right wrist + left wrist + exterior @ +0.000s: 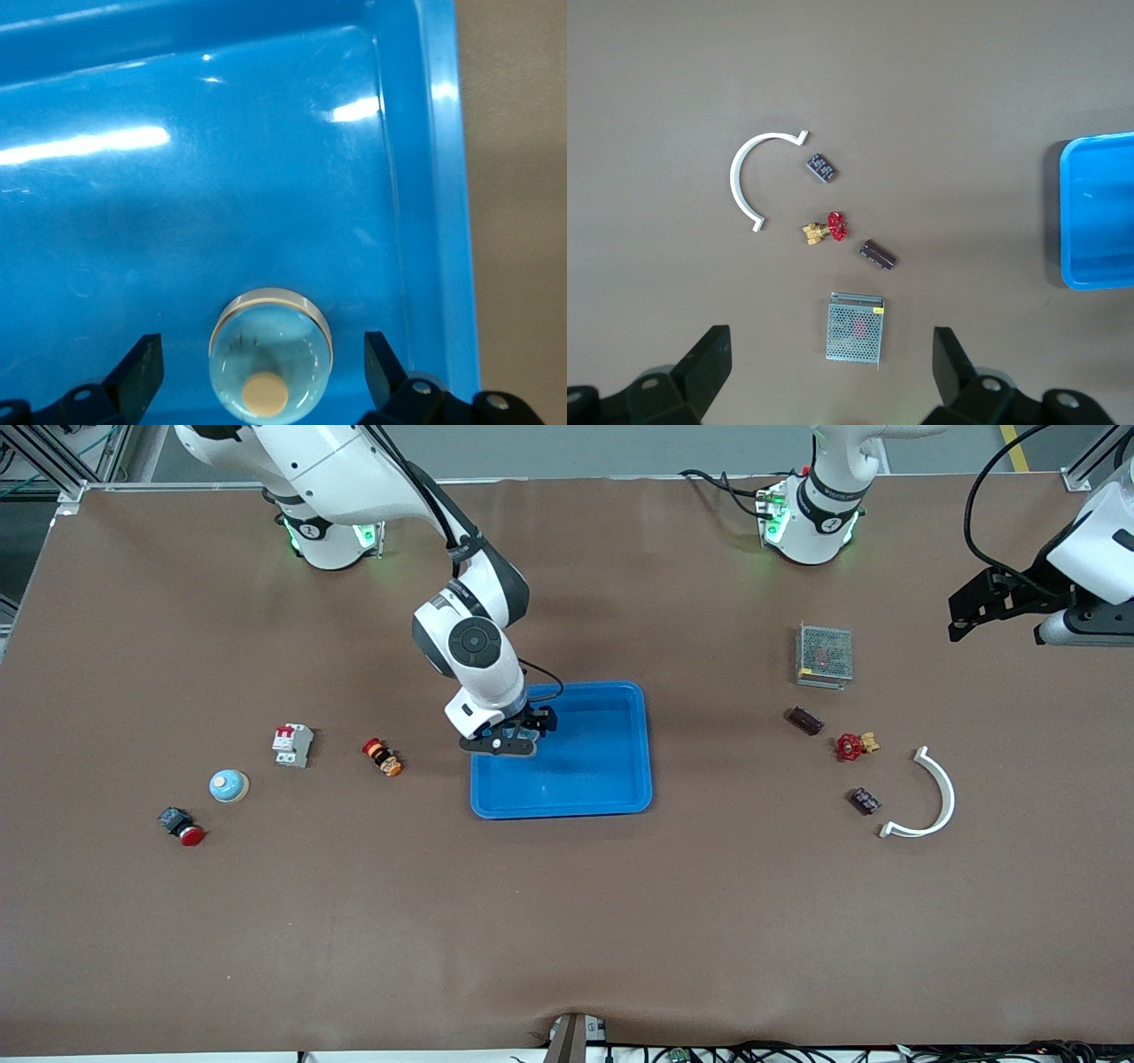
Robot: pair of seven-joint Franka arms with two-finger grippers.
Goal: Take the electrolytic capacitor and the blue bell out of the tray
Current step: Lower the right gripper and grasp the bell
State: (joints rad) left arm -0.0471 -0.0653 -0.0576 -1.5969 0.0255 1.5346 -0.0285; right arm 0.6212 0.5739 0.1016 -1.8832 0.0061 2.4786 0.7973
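Observation:
A pale blue bell [270, 363] with a tan button sits on the floor of the blue tray [620, 779] [425, 177], close to the tray wall at the right arm's end. My right gripper [507, 742] [263, 350] is open, its fingers on either side of this bell and apart from it. A second bell [229, 785] sits on the table toward the right arm's end. Two dark capacitors [804, 720] [865, 801] lie toward the left arm's end; they also show in the left wrist view [877, 255] [821, 166]. My left gripper [955, 622] [831, 345] waits open and empty, high over the table's end.
A white circuit breaker [292, 745], a red-orange switch [382, 757] and a red push button [182, 825] lie near the second bell. A mesh power supply [824, 654] [855, 328], a red-handled valve [854, 745] and a white curved piece [930, 797] lie by the capacitors.

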